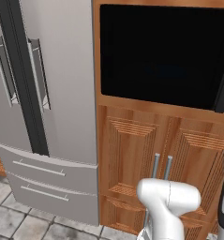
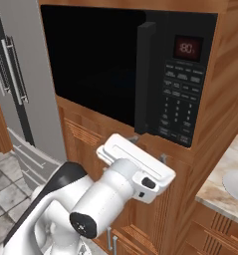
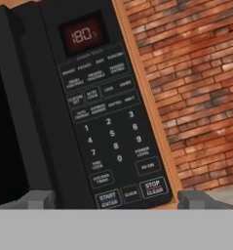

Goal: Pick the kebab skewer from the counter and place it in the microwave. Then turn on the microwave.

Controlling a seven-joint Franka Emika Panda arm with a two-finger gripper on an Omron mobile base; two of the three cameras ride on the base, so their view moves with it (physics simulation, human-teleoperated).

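The microwave (image 2: 100, 64) is a black box built into a wooden cabinet, and its dark glass door looks closed, with a thick black handle (image 2: 145, 74). Its button panel (image 3: 108, 122) faces me close up, under a lit red display (image 3: 84, 35). My gripper (image 3: 117, 200) is open, its two fingertips (image 3: 40, 199) wide apart just in front of the panel's bottom row, with nothing between them. In the right base view my white hand (image 2: 135, 162) sits below the handle and panel. The kebab skewer is out of view. A corner of the counter (image 2: 215, 187) shows at lower right.
A grey double-door fridge (image 1: 43, 93) stands left of the microwave. Wooden cupboard doors with metal handles (image 1: 146, 154) lie beneath the microwave. A red brick wall (image 3: 196, 73) runs to the right of the cabinet. A white rounded thing (image 2: 237, 184) rests on the counter.
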